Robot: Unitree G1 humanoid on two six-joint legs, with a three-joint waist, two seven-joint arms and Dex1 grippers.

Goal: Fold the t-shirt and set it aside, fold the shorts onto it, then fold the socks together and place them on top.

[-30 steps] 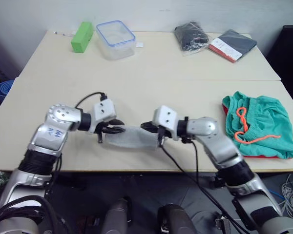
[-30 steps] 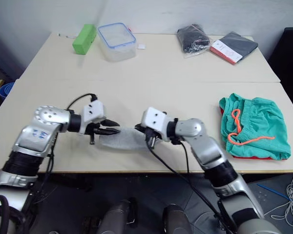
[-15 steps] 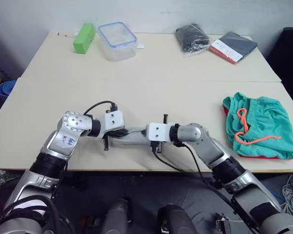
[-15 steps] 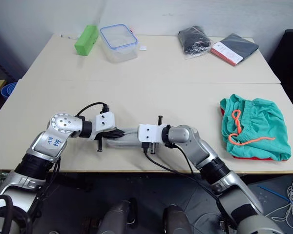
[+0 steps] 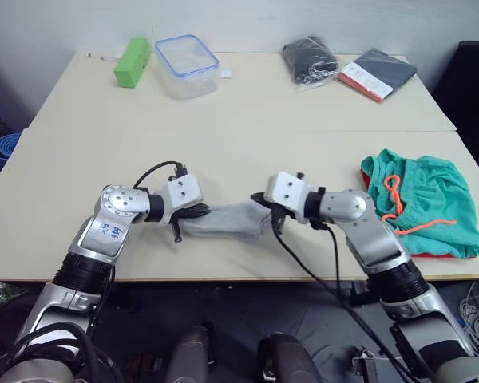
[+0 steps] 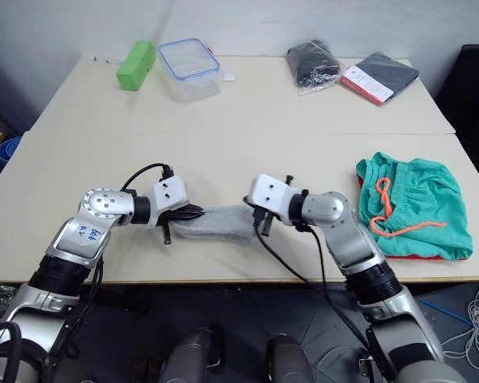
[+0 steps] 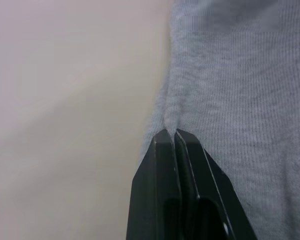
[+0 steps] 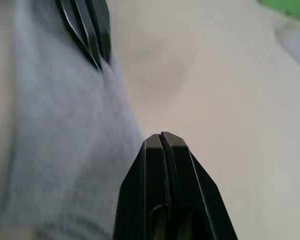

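I see the socks (image 7: pixel 240 90) as soft ribbed knit, matt light grey. My left gripper (image 7: pixel 175 134) has hard black fingers with a slight sheen, likely plastic; the right gripper (image 8: pixel 161 136) looks the same. The table (image 5: pixel 247 112) is smooth, matt and cream-coloured. At its right edge the shorts (image 5: pixel 431 199) are crinkled matt cloth with a corded drawstring (image 5: pixel 399 209). Near the far edge sit a clear glossy plastic container (image 5: pixel 187 65) and a shiny bagged bundle (image 5: pixel 307 59).
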